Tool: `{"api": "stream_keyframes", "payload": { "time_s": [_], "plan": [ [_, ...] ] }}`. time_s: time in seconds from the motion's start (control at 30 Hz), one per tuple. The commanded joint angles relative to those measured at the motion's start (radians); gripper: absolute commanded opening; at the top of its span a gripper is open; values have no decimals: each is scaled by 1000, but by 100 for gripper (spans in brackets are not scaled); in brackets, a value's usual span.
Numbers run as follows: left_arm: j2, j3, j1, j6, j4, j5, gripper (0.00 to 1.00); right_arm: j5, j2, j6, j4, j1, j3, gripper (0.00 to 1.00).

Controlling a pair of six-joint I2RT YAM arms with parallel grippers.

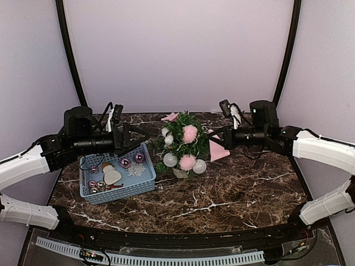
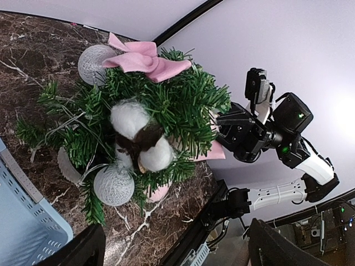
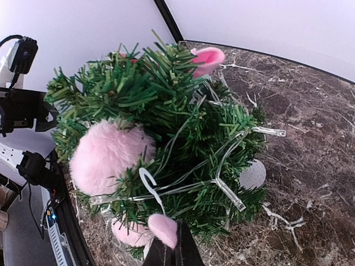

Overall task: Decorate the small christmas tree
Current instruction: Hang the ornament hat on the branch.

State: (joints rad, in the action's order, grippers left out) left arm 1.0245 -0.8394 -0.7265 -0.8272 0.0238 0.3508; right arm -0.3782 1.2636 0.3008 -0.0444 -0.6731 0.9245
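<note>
Left tool point(image 1: 141, 138) gapes beside basket point(image 1: 119, 194), facing tree point(image 1: 180, 130)

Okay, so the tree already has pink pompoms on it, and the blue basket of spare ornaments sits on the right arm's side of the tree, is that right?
Not quite. The blue basket sits on the left arm's side of the tree, as the top external view shows. The rest holds: pink pompoms are already on the tree.
</note>
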Motion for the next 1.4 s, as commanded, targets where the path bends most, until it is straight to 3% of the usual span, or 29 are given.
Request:
{"api": "stream_keyframes", "payload": {
  "time_s": [0.0,0.73,1.37],
  "plan": [
    [-23,21,6,-13,-21,6,91,44,34,-12,40,-12,15,0],
    [-56,48,7,-16,-21,-7,91,43,104,-23,74,-22,26,0],
    [-61,52,7,-18,-21,-6,91,68,53,-14,48,-22,-49,0]
  ]
}}
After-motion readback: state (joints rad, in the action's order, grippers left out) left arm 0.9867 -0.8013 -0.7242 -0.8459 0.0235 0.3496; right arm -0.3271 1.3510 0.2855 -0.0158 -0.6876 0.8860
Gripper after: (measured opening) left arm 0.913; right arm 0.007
